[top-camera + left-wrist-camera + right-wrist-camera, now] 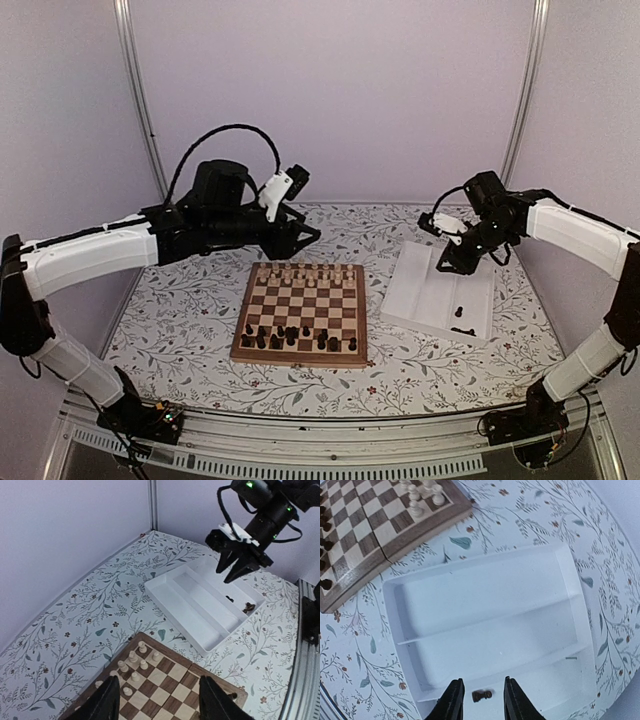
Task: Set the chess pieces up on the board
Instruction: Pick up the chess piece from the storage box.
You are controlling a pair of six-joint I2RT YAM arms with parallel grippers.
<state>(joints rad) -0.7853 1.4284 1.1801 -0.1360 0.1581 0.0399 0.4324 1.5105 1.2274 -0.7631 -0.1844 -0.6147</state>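
Chess pieces [275,341] stand low on the board [300,357]; two lie in the tray [415,300]. Left hand [160,680] and right hand [482,680] hover spread, empty.

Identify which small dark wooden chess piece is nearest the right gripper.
The dark piece showing between the right gripper's fingers, in the white ridged tray; another lies farther along, the rest stand on the wooden chessboard.
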